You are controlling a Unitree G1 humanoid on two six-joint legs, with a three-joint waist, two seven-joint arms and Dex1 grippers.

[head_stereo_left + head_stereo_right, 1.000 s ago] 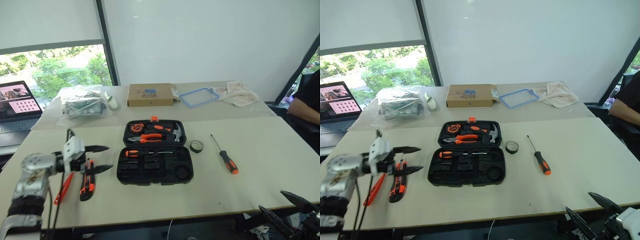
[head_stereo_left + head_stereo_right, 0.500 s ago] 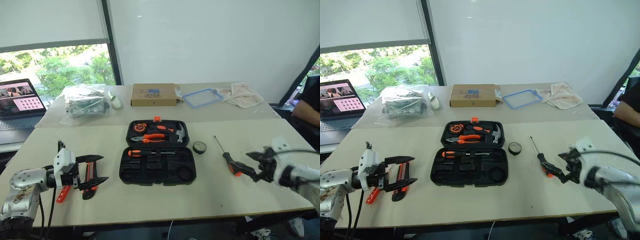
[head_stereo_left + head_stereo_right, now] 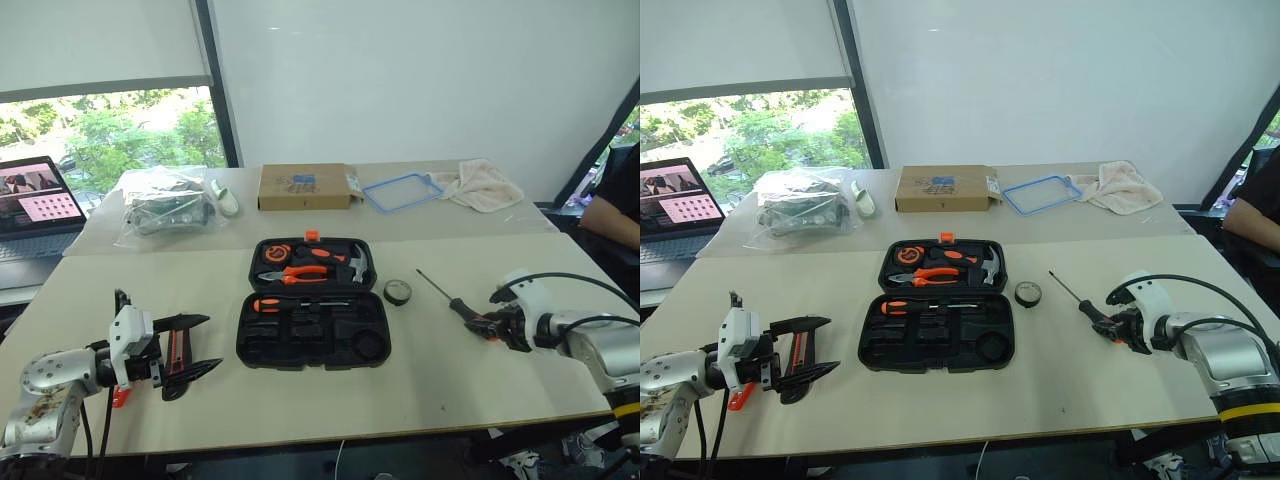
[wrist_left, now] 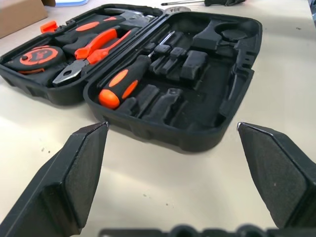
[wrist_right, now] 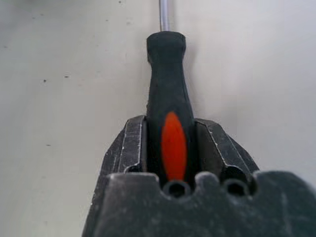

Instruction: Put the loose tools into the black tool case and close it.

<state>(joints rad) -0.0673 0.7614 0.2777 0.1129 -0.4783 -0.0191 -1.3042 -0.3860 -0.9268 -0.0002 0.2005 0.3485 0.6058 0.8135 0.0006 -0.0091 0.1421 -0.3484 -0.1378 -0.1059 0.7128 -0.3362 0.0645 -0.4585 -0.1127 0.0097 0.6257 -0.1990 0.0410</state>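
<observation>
Right end effector (image 3: 493, 325) clamped on the handle of the orange-and-black screwdriver (image 5: 168, 123), which lies on the bench (image 3: 420, 385) to the right of the black tool case (image 3: 312, 315). Fingers (image 5: 131, 148) press both sides of the grip. Left end effector (image 3: 195, 345) spread wide, empty, just over the utility knife (image 3: 178, 355) left of the case. Case lies open; another screwdriver (image 4: 121, 84) sits in a recess. Tape roll (image 3: 397, 291) rests just beside the case's right edge.

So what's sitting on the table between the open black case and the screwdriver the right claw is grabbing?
In the left eye view, a small black tape roll lies between the black tool case and the screwdriver clamped in the right gripper.
</observation>
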